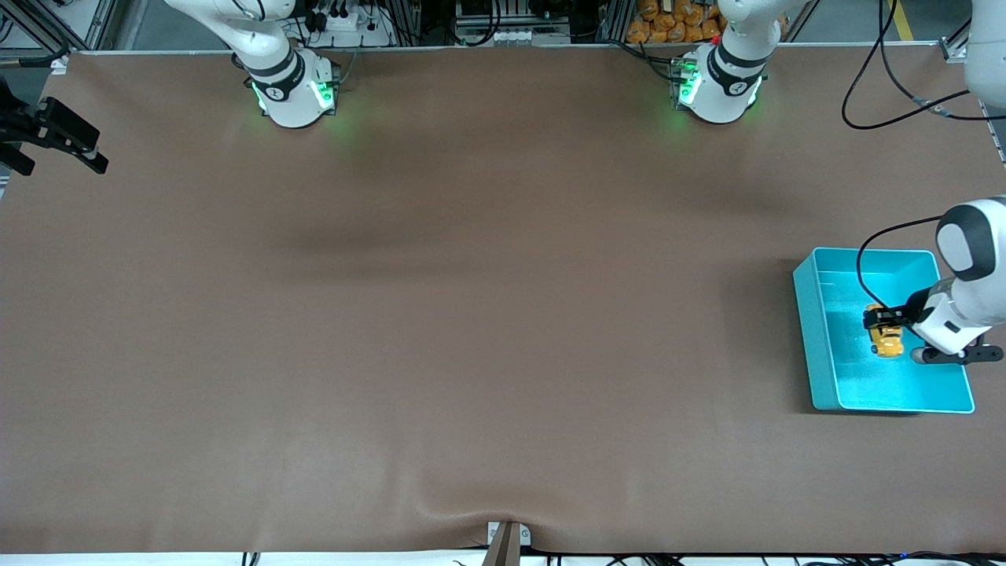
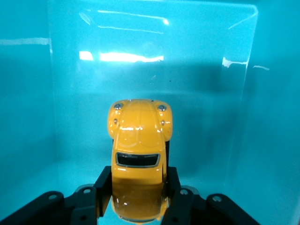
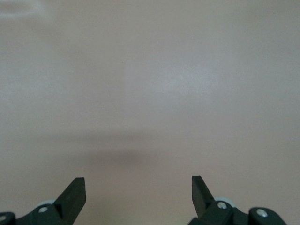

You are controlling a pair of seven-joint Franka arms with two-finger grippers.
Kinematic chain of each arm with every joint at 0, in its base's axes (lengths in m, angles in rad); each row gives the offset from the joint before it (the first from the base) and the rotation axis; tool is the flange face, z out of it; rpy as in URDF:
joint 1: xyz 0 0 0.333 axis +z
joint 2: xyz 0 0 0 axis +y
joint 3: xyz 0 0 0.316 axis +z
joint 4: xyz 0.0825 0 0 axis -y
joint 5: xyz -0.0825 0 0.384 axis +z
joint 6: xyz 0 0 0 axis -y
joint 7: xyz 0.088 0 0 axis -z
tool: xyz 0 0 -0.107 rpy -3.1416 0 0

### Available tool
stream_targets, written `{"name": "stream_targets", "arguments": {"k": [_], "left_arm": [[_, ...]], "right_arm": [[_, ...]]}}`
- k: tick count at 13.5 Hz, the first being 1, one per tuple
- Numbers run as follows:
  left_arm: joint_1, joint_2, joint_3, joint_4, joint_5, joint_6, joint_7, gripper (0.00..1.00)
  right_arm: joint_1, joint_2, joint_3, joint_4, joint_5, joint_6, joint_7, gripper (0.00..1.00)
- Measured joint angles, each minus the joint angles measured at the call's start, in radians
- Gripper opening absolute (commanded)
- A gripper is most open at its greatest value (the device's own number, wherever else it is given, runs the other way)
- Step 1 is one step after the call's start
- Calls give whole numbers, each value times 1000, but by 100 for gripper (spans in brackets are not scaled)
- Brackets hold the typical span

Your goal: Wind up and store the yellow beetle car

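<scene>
Yellow beetle car (image 2: 139, 154) sits pinched between my left gripper (image 1: 886, 326) fingers (image 2: 104, 187), low inside the teal bin (image 1: 822, 346) at the left arm's end of the table (image 1: 471, 314), about three o'clock from its centre. My right gripper (image 3: 138, 190) waits, spread wide over bare brown cloth.

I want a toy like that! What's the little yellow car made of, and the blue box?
The yellow beetle car, gripped by the left end effector, looks like glossy painted metal or hard plastic: light glints off its roof. The teal bin around it looks like smooth, shiny plastic, with bright reflections on its walls.
</scene>
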Motion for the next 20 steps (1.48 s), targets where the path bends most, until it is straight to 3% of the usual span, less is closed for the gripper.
{"name": "stream_targets", "arguments": {"k": [1, 2, 3, 4, 5, 11, 17, 20], "left_arm": [[0, 15, 0, 0, 0, 4, 0, 0], [0, 31, 0, 1, 1, 14, 1, 8], [0, 49, 0, 1, 6, 27, 2, 37], [0, 66, 0, 1, 13, 39, 2, 91], [0, 78, 0, 2, 15, 43, 2, 100], [-3, 41, -25, 36, 18, 39, 3, 100], [-11, -246, -138, 51, 18, -213, -42, 100], [-99, -361, -140, 50, 10, -352, -130, 100]], "right_arm": [[0, 0, 0, 1, 0, 0, 0, 100], [0, 0, 0, 4, 0, 0, 0, 100], [0, 0, 0, 8, 0, 0, 0, 100], [0, 0, 0, 11, 0, 0, 0, 100], [0, 0, -1, 13, -1, 0, 0, 100], [-17, 0, -6, 14, -2, -1, 0, 100], [-22, 0, -8, 16, -3, -2, -1, 100], [-35, 0, -8, 23, -3, -7, -13, 100]]}}
